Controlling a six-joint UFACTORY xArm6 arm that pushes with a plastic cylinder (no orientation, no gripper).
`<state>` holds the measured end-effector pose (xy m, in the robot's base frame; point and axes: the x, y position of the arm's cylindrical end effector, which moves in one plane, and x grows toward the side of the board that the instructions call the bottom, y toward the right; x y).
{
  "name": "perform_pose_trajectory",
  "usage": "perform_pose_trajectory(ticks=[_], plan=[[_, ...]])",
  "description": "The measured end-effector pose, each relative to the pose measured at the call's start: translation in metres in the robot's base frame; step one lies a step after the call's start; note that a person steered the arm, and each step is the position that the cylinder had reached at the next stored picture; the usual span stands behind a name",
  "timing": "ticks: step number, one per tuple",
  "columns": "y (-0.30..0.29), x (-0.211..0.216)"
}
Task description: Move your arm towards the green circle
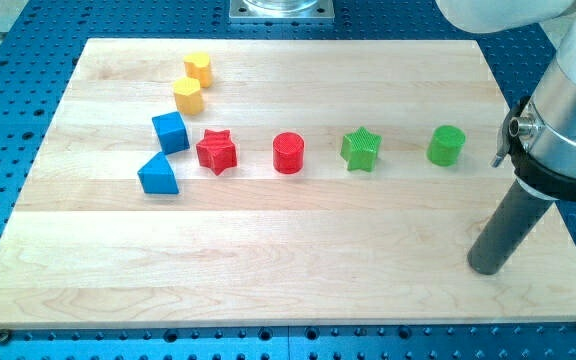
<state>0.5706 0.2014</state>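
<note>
My tip [487, 268] rested on the wooden board [268, 280] at the view's lower right, close to the board's right edge. The arm carried no pincer, only a straight dark rod, so no spread or pressed-together state applied. The rod rose from the tip toward the view's upper right into a silver cylindrical housing w/ a black band. No block touched the tip.

Nearest block to the tip: the green circle [446, 145], i.e. the task's thing. It sat toward the view's top from the tip, slightly to the left, near the board's right edge, at the right end of a loose row. It stood apart from the tip, w/ bare board between.

Row, moving to the view's left from the green circle:
- green star [361, 149], apart from the circle.
- red circle [288, 153], apart from the star.
- red star [216, 151], approx. same height in the view.

Left cluster:
- blue triangular block [158, 175], below-left of the red star.
- blue cube [170, 132], above that block and just beside the red star.

Farthest, toward the view's top left:
- yellow block [188, 96], shape approx. hexagonal, just above the blue cube.
- second yellow block [198, 67], exact shape not clear, just above the first.

The board lay on a blue perforated table [28, 30].
</note>
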Motion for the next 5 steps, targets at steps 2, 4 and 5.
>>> perform_pose_trajectory(ticks=[2,4,5], plan=[[-0.008,0.000],[-0.017,-0.018],[-0.001,-0.013]])
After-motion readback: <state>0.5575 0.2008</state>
